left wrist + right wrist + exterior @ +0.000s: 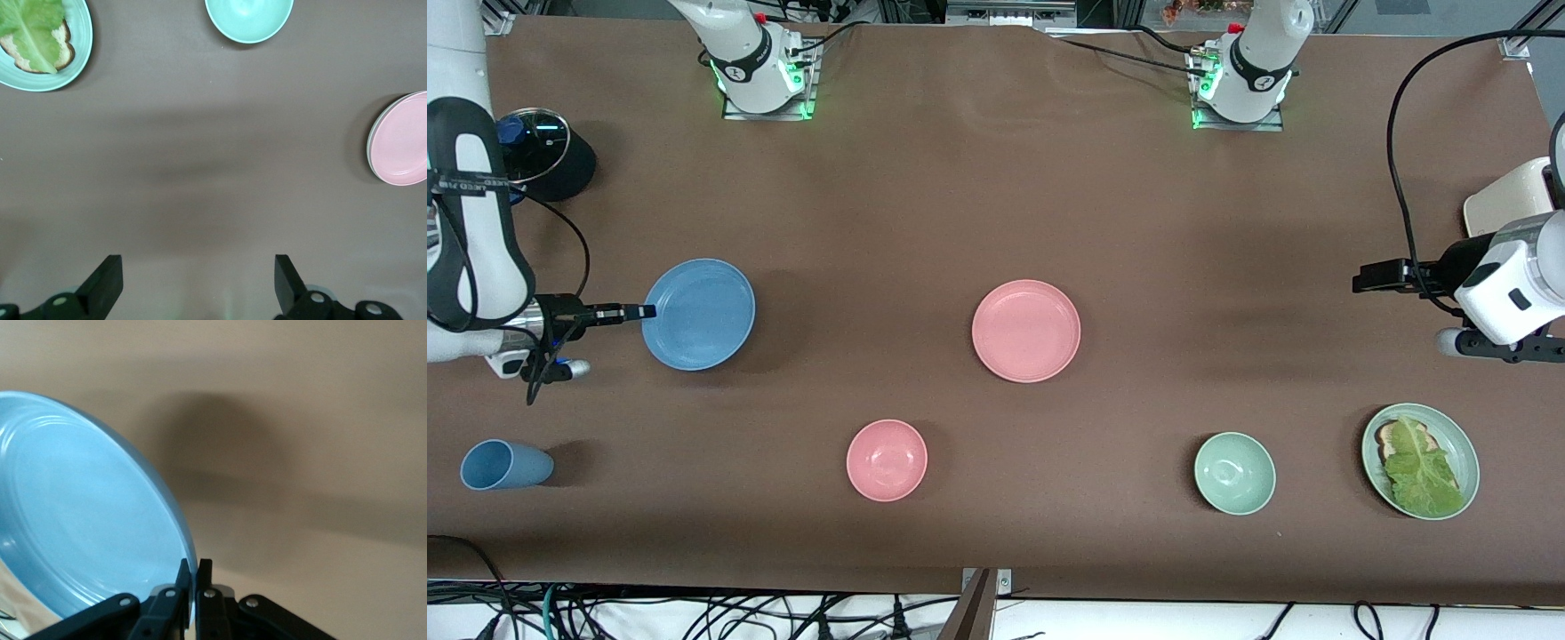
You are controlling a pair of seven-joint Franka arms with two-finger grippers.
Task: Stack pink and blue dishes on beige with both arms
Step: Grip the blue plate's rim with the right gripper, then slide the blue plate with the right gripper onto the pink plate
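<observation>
Front view: right gripper [640, 311] pinches rim of matte blue plate [699, 314], lifted off counter [925, 204]; left gripper [193, 283] wide, over bare counter; round pink plate [1026, 331] mid-counter.

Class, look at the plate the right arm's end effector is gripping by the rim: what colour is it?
Light blue. The plate shows best in the front view.

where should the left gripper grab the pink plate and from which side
Grip the low raised rim of the pink plate, pinching it edge-on from the left arm's end of the table, one finger over and one under. It's wide, shallow and lying flat, too broad to span. The left gripper is open over bare table; the right gripper pinches the blue plate the same way.
</observation>
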